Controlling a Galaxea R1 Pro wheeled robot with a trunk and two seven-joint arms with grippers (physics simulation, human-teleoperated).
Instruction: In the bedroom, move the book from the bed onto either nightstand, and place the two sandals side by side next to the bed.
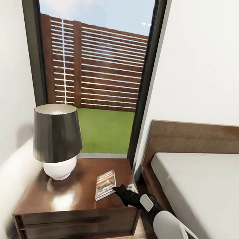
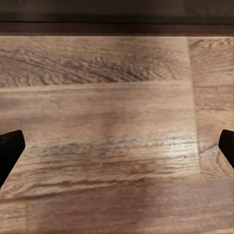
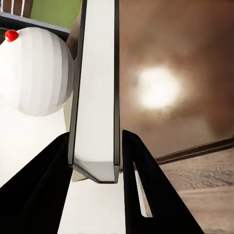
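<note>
The book (image 1: 105,183), dark with an orange band, lies low over the right front part of the dark brown nightstand (image 1: 71,200). My right gripper (image 1: 116,189) reaches in from the bed side and is shut on the book's near edge. In the right wrist view the book's white page edge (image 3: 95,97) runs between the two black fingers (image 3: 44,195), above the glossy nightstand top (image 3: 170,87). Whether the book rests fully on the top, I cannot tell. The bed (image 1: 209,184) with its off-white mattress stands at the right. My left gripper (image 2: 117,151) is open over plank floor. The sandals are out of view.
A lamp (image 1: 56,137) with a dark shade and white round base (image 3: 31,73) takes the nightstand's left half. A tall window (image 1: 99,75) stands behind, with white walls on both sides. A narrow strip of wood floor (image 1: 142,235) separates the nightstand from the bed frame.
</note>
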